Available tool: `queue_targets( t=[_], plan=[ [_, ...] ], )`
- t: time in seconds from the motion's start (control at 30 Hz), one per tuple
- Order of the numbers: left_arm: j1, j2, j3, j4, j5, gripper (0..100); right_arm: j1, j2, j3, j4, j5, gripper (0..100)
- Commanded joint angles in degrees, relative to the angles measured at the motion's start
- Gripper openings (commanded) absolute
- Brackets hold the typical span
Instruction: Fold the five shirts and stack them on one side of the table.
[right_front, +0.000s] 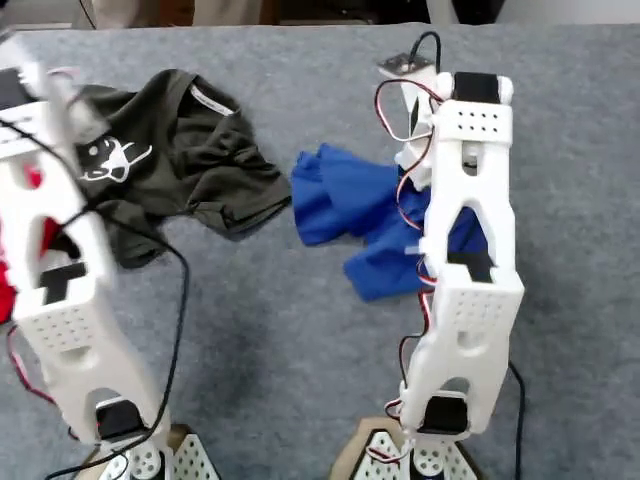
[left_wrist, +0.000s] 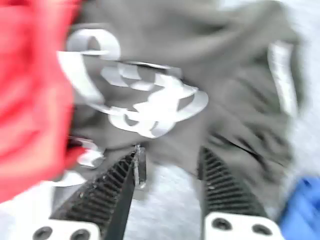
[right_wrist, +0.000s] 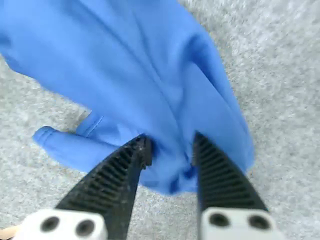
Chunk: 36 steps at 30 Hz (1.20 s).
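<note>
Now the left tool (left_wrist: 171, 152) hangs released over the dark shirt (left_wrist: 225, 65), ten o'clock on the table (right_front: 250, 330); the right tool (right_wrist: 171, 141), also released, straddles the blue shirt (right_wrist: 150, 65) at the dark one's three o'clock.

The first shirt (right_front: 190, 160) lies on the table (right_front: 570, 130) in its far left part, near the far edge. The second shirt (right_front: 345, 195) lies to the right of it, about the middle of the table, near it but apart. The third shirt (right_front: 5, 290) is at the left edge, closer to the front than the first. The left gripper (left_wrist: 170, 155) is above the first shirt, and the right gripper (right_wrist: 170, 142) is above the right part of the second shirt.
</note>
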Motion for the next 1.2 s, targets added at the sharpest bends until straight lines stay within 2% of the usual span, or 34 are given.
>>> queue_targets(
  t=[0.0, 0.1, 0.23, 0.33, 0.43, 0.53, 0.63, 0.97, 1.07, 1.17],
  plan=[
    [8.62, 0.75, -0.7, -3.69, 4.66, 23, -1.89, -5.05, 0.22, 1.67, 0.18, 17.3],
    [12.84, 6.9, 1.41, -11.96, 7.38, 23, -2.59, -4.97, 0.22, 1.58, 0.18, 17.3],
    [16.26, 17.45, 2.2, -20.57, 7.56, 23, -3.65, -4.88, 0.48, 0.7, 0.18, 17.3],
    [15.65, 24.22, 2.2, -25.93, 7.3, 21, -4.44, -3.65, 0.13, -0.35, 0.18, 17.3],
    [12.48, 29.14, 2.11, -29.63, 6.59, 12, -6.2, -1.01, 0.04, -0.44, 0.18, 17.3],
    [9.14, 30.29, -0.79, -29.8, 1.93, 2, -7.78, 2.07, -0.04, -0.53, 0.18, 17.3],
    [4.4, 30.37, -2.46, -29.71, -1.32, 2, -8.66, 4.88, -0.04, -2.29, 0.18, 17.1],
    [-16.35, 30.37, -13.63, -29.01, -1.85, 2, -8.84, 7.69, -0.04, -6.86, 0.18, 17.2],
    [-19.16, 30.02, -14.95, -28.84, -1.85, 2, -8.84, 7.78, 0.31, -8.44, 0.18, 17.3],
    [-18.81, 29.85, -16.09, -23.91, -1.85, 3, -8.66, 9.27, -0.04, -9.76, 0.18, 17.1]
  ],
)
